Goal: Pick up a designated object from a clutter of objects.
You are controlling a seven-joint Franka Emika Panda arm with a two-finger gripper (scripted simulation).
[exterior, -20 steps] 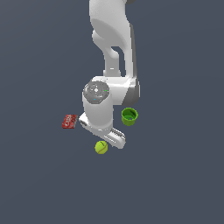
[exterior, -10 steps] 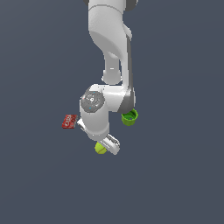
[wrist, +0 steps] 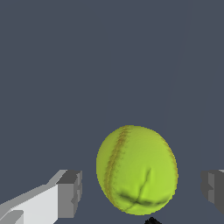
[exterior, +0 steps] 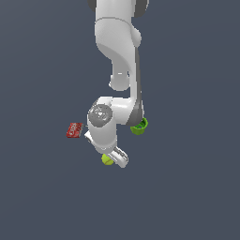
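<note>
The yellow-green tennis ball (wrist: 136, 169) sits in the lower middle of the wrist view, lying on the dark floor between my two fingertips, with a gap on each side. My gripper (wrist: 141, 187) is open around it; one grey pad (wrist: 70, 194) and the other (wrist: 213, 189) stand apart from the ball. In the exterior view the ball (exterior: 107, 160) peeks out just under my hand, whose gripper (exterior: 112, 159) is low over it. The green cup (exterior: 139, 126) is partly hidden behind my arm. The red flat box (exterior: 74, 130) lies toward the exterior view's left.
The white arm (exterior: 117, 70) rises over the middle of the scene and hides part of the clutter. The floor around is plain dark grey.
My hand has come down and shifted over the ball, which is now partly covered in the exterior view. The cup is more hidden behind the arm. Ball, cup and box have not moved.
</note>
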